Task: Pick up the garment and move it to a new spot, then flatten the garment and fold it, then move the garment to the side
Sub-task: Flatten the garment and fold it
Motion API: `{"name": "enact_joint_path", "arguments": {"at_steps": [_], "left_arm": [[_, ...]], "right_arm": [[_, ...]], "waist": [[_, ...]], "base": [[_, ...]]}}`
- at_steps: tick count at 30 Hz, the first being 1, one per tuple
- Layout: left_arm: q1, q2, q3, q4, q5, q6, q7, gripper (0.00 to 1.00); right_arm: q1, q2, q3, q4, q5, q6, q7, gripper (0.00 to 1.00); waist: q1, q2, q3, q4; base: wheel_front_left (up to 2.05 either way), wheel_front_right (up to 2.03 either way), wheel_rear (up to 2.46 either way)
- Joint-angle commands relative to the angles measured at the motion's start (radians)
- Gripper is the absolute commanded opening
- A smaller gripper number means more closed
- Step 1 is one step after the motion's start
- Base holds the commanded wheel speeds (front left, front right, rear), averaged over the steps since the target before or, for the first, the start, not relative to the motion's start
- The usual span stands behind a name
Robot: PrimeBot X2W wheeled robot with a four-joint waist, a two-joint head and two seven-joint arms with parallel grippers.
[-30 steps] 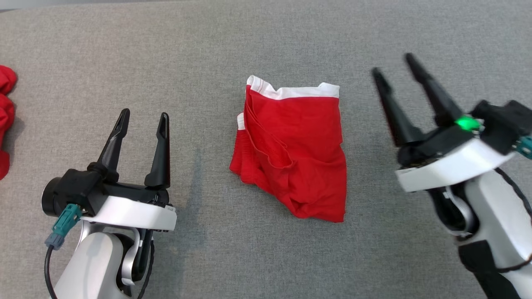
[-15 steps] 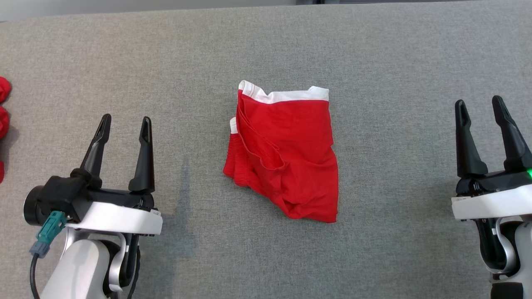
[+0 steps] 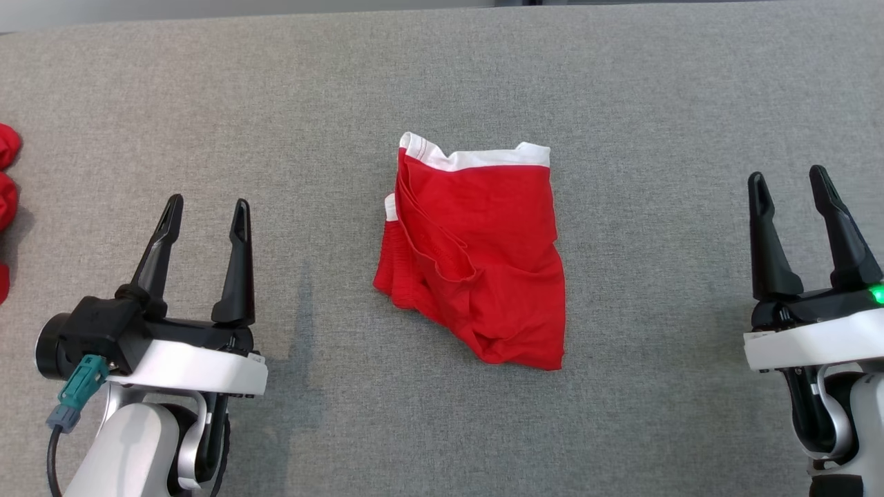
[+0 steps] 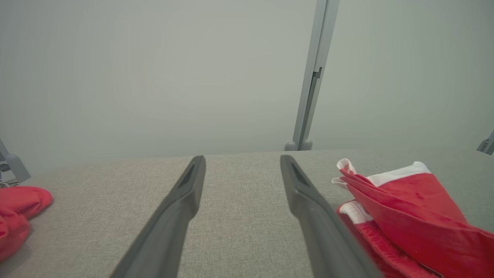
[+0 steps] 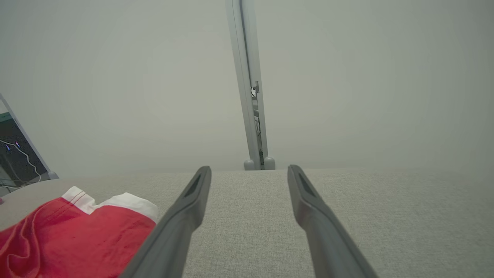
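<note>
The left gripper (image 3: 207,203) stands with its jaws apart, both dark fingers pointing away from the robot with nothing between them. In the left wrist view the gap shows bare grey covering. The right gripper (image 3: 787,174) is in the same condition, with jaws spread and nothing held. A green light (image 3: 878,295) is lit on its body at the base of the outer finger. Neither gripper touches any cloth. The garment (image 3: 483,262) lies between the two grippers, to the right of the left jaws and to the left of the right jaws. It is well apart from both and somewhat nearer the left pair. It is a folded, rumpled red bundle with a white band along the edge farthest from the robot. That band lies beyond the fingertips of both grippers, and the near, bunched corner lies level with the gripper bodies. Layered fold edges and a small patch of white trim face the left jaws. All of this rests on a table surface (image 3: 442,83) covered in grey fabric. Well out to the left of the left jaws, at the edge of the head view, lies a separate red cloth (image 3: 5,172). Beyond the fingertips, at the far edge of the surface, an upright grey post (image 4: 312,77) rises against a pale wall (image 4: 154,77).
</note>
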Motion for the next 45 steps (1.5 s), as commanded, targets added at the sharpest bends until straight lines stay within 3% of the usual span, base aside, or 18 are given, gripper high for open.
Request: {"name": "enact_joint_path", "arguments": {"at_steps": [1,2,3,4,5,12,14,21,31,45], "left_arm": [[-0.009,0.003,0.000,-0.003,-0.003,0.005,0.000,1.00],[-0.011,0.003,0.000,-0.004,-0.004,0.005,0.000,1.00],[-0.013,0.003,-0.001,-0.005,-0.004,0.005,0.000,1.00],[-0.015,0.003,-0.002,-0.004,-0.004,0.005,-0.001,1.00],[-0.017,0.003,-0.002,-0.005,-0.005,0.005,-0.002,1.00],[-0.038,-0.005,-0.011,-0.004,-0.004,-0.002,-0.009,1.00],[-0.051,-0.010,-0.017,0.003,-0.005,-0.006,-0.013,1.00],[-0.063,-0.028,-0.035,0.027,-0.005,-0.019,-0.022,1.00],[-0.071,-0.043,-0.037,0.051,-0.006,-0.024,-0.035,1.00],[-0.061,-0.057,-0.035,0.064,-0.004,-0.028,-0.042,1.00]], "right_arm": [[-0.009,-0.009,0.008,-0.004,0.000,0.001,0.008,1.00],[-0.014,-0.011,0.012,-0.003,0.004,0.001,0.011,1.00],[-0.019,-0.014,0.018,-0.001,0.005,0.001,0.015,0.75],[-0.022,-0.016,0.029,0.002,0.010,0.001,0.020,0.05],[-0.024,-0.019,0.046,0.007,0.013,0.001,0.028,0.00],[-0.089,-0.031,0.256,0.034,0.082,0.001,0.074,0.00],[-0.135,-0.032,0.363,0.073,0.141,0.000,0.094,0.00],[-0.225,-0.047,0.540,0.188,0.210,0.001,0.103,0.00],[-0.329,-0.064,0.709,0.310,0.285,0.001,0.092,0.00],[-0.425,-0.038,0.921,0.281,0.311,0.001,0.104,0.00]], "waist": [[0.0000,0.0000,0.001,0.001],[0.0000,0.0000,0.003,0.002],[0.0000,0.0000,0.005,0.004],[0.0000,0.0000,0.006,0.006],[0.0000,0.0000,0.008,0.008],[0.0000,0.0000,0.037,0.031],[0.0000,0.0000,0.048,0.044],[0.0000,0.0000,0.063,0.076],[0.0000,0.0000,0.069,0.100],[0.0000,0.0000,0.056,0.110]], "base": [[0.00,0.00,0.00],[0.00,0.00,0.00],[0.00,0.00,0.00],[0.00,0.00,0.00],[0.00,0.00,0.00],[0.00,0.00,0.00],[0.00,0.00,0.00],[0.00,0.00,0.00],[0.00,0.00,0.00],[0.00,0.00,0.00]]}}
